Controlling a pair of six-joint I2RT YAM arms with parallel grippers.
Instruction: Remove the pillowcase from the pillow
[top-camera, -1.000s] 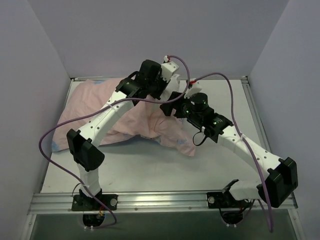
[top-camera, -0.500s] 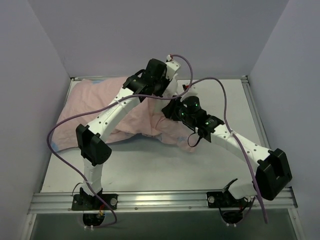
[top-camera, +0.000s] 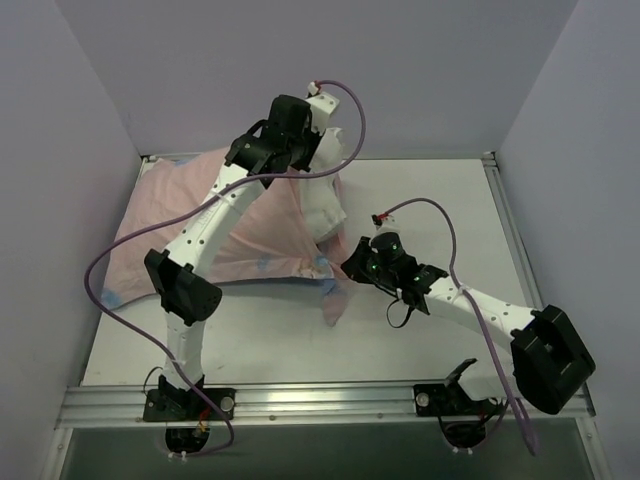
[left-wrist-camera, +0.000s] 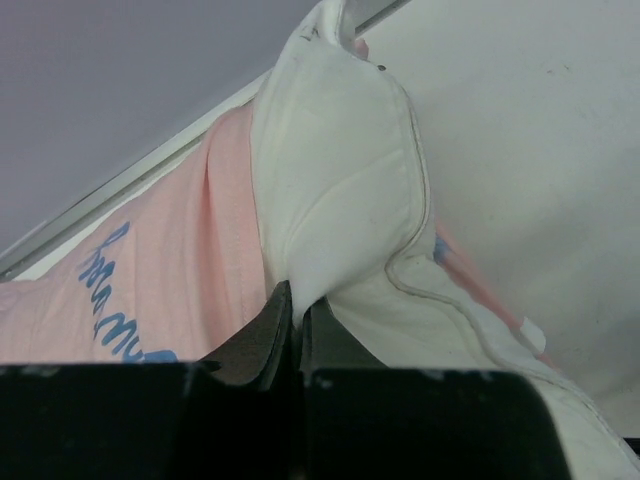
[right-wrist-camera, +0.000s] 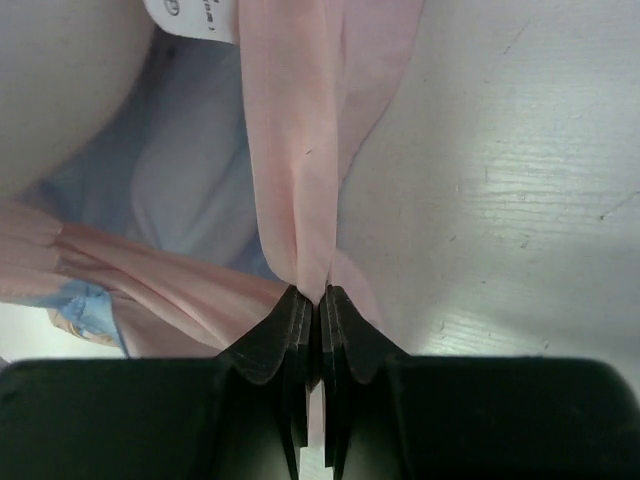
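The pale pink pillowcase (top-camera: 190, 225) lies bunched over the left half of the table, with blue print showing at its edges. A white corner of the pillow (top-camera: 328, 200) sticks out of its right end, lifted off the table. My left gripper (top-camera: 318, 152) is raised at the back and shut on that pillow corner (left-wrist-camera: 340, 170), with pink pillowcase (left-wrist-camera: 170, 280) just to its left. My right gripper (top-camera: 350, 266) is low near the table's middle, shut on a pink fold of the pillowcase (right-wrist-camera: 295, 150). The left gripper (left-wrist-camera: 298, 305) and right gripper (right-wrist-camera: 320, 295) both show jaws pressed together on fabric.
Purple walls close in the table (top-camera: 440, 200) at the back and both sides. A metal rail (top-camera: 320, 400) runs along the near edge by the arm bases. Purple cables (top-camera: 110, 270) loop off both arms. A white care label (right-wrist-camera: 190, 15) shows inside the pillowcase opening.
My right gripper has moved down toward the near side and shut on the pillowcase edge. My left gripper has lifted the pillow corner up and back, baring more white pillow.
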